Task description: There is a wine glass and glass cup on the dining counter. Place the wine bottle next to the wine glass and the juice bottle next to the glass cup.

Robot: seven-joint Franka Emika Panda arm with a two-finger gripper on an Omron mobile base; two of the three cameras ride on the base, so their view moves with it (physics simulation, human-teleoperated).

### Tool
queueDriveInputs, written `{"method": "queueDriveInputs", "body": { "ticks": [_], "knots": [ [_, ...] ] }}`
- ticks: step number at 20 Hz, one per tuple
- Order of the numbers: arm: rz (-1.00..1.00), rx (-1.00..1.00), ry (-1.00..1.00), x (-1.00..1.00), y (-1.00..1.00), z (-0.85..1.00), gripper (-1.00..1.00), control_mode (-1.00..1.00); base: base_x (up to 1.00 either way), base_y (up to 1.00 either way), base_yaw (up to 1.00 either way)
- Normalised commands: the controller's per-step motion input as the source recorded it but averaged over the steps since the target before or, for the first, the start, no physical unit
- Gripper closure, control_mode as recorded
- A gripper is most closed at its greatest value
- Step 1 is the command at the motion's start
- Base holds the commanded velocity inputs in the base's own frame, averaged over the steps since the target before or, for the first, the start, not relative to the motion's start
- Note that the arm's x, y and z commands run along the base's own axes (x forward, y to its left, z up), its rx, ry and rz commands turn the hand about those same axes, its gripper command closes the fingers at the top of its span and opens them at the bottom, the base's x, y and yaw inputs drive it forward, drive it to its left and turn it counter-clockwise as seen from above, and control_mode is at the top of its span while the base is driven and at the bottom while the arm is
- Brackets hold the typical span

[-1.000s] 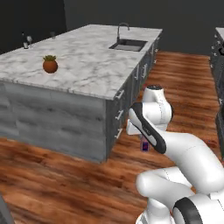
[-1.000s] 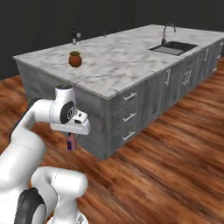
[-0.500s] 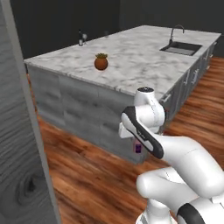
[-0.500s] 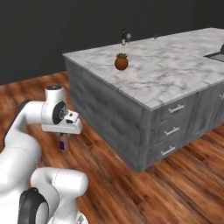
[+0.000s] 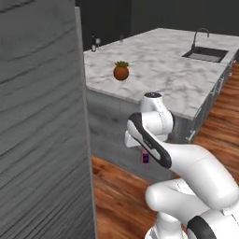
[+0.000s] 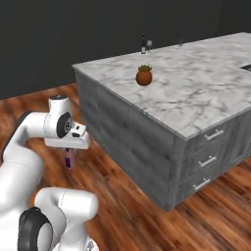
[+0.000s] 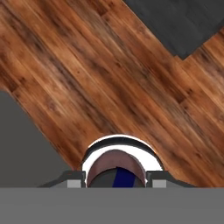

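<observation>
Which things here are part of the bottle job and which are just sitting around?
Part of the job:
- juice bottle, held in the hand
- wine bottle
- wine glass beside it
- dining counter

Just sitting around:
- potted plant
- sink

White marble bench (image 6: 196, 93) veined grey over a grey wood-grain base; purple juice bottle (image 6: 70, 158); orange-brown potted plant (image 6: 143, 76) with green leaves; reddish-brown plank floor (image 7: 109, 87).
</observation>
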Motion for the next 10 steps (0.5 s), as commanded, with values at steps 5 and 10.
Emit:
{"method": "queueDriveInputs", "body": {
  "ticks": [5, 10],
  "knots": [
    [0.00, 0.00, 0.00, 0.00, 0.00, 0.00, 1.00, 1.00, 0.51, -0.19, 0.00],
    [0.00, 0.00, 0.00, 0.00, 0.00, 0.00, 1.00, 1.00, 0.57, -0.28, 0.00]
  ]
}}
